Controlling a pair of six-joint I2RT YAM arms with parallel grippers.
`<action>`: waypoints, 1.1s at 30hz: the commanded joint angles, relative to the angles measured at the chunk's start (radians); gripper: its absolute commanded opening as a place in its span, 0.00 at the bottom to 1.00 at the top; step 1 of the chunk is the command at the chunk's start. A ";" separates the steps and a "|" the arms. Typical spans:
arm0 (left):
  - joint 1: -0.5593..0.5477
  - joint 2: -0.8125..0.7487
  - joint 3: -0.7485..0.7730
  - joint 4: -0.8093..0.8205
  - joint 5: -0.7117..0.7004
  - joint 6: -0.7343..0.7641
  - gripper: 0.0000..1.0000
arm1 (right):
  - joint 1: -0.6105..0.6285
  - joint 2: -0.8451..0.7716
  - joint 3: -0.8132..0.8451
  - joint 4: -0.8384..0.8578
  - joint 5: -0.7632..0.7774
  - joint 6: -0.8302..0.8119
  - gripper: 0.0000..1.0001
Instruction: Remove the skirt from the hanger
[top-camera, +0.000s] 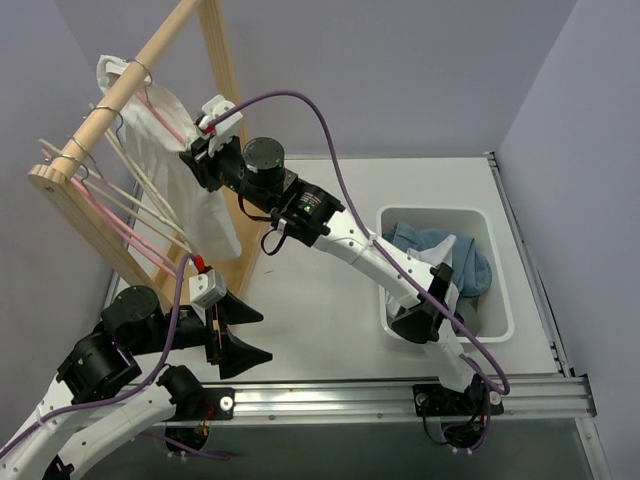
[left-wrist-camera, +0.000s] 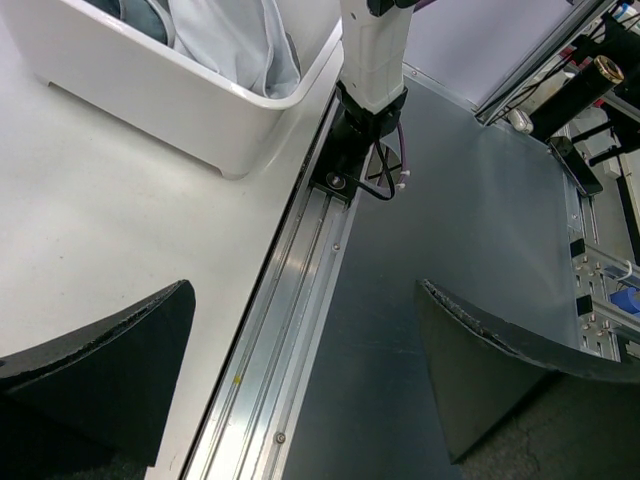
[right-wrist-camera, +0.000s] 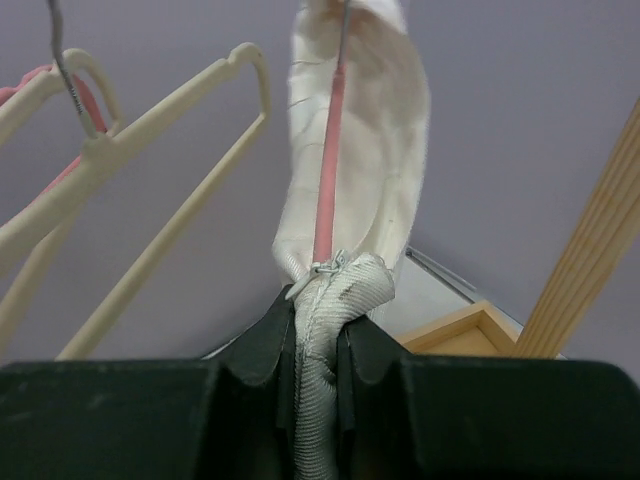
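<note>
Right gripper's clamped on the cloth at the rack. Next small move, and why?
Probably pull the right gripper gently down along the pink hanger: it is shut on the white garment at its zippered edge, and the cloth hangs on that hanger.

Plain lavender walls (top-camera: 400, 70) enclose a white bench (top-camera: 320, 300) under even, diffuse light. A light wooden garment rack (top-camera: 222, 60) stands at the bench's far left. An aluminium rail (top-camera: 350, 400) edges the near side, and beyond it lies a dark grey surface (left-wrist-camera: 480, 230).
</note>
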 joint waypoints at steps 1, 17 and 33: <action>-0.001 0.003 0.007 0.040 0.010 0.000 1.00 | -0.023 -0.021 0.039 0.126 -0.001 0.053 0.00; 0.000 0.069 0.056 0.238 0.083 -0.138 0.94 | -0.046 -0.146 -0.043 0.304 -0.114 0.088 0.00; -0.001 0.268 0.215 0.359 0.189 -0.190 0.92 | -0.043 -0.411 -0.355 0.358 -0.036 0.045 0.00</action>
